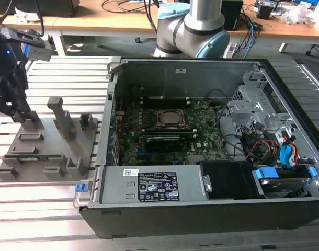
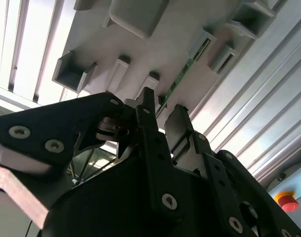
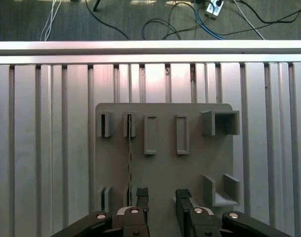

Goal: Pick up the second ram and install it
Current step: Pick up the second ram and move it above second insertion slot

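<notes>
**Open claw over the tray, second ram lying in its slots**

The claw [image 3: 163, 200] is open: in both wrist views its two dark fingers [image 3: 142, 197] stand apart with bare tray showing in the gap, and they hold nothing. In the exterior view the claw [image 1: 18, 112] hangs low over the far end of the grey slotted tray [image 1: 49, 151], at the exterior view's left.

The second ram [image 3: 129, 158] stands on edge in the tray [image 3: 165, 168], a thin green line running between one pair of slotted posts. In the first wrist view it lies just beside one finger, outside the gap between the two. The second wrist view shows its green edge [image 2: 182, 74] running along the tray [image 2: 155, 44] towards the fingertips. In the exterior view the stick [image 1: 42, 156] lies along the near part of the tray.

The tray rests on a ribbed metal tabletop [image 1: 44, 209]. Just beside it, towards the exterior view's right, the open computer case [image 1: 201, 222] lies on its side with the green motherboard [image 1: 164, 141] exposed. Behind the case rises the arm's base [image 1: 196, 26], and beyond that a wooden desk [image 1: 123, 23] strewn with cables
</notes>
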### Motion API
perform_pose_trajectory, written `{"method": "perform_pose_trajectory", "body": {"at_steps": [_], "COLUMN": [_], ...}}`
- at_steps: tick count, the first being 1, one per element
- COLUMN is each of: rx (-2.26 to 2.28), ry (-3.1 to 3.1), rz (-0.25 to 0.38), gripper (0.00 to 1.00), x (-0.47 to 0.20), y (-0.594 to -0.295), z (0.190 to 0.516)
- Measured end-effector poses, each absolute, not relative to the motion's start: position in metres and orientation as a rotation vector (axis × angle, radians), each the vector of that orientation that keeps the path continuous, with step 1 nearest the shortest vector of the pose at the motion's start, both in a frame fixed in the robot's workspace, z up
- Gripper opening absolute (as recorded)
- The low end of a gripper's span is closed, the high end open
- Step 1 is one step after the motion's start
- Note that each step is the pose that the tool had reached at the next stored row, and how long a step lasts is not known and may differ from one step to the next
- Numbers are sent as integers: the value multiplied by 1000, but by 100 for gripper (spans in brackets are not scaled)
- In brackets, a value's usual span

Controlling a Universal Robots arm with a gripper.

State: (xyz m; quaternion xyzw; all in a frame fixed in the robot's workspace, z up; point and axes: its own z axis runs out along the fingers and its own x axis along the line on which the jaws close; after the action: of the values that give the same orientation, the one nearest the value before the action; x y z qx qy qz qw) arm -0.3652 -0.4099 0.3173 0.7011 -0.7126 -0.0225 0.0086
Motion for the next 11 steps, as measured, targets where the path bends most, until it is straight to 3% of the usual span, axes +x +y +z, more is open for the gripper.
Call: {"method": "perform_pose_trajectory", "body": {"at_steps": [11], "rx": [2191], "ry": [-2227], "rz": [-70], "gripper": [36], "x": [-365], "y": [-410], "z": [304]}}
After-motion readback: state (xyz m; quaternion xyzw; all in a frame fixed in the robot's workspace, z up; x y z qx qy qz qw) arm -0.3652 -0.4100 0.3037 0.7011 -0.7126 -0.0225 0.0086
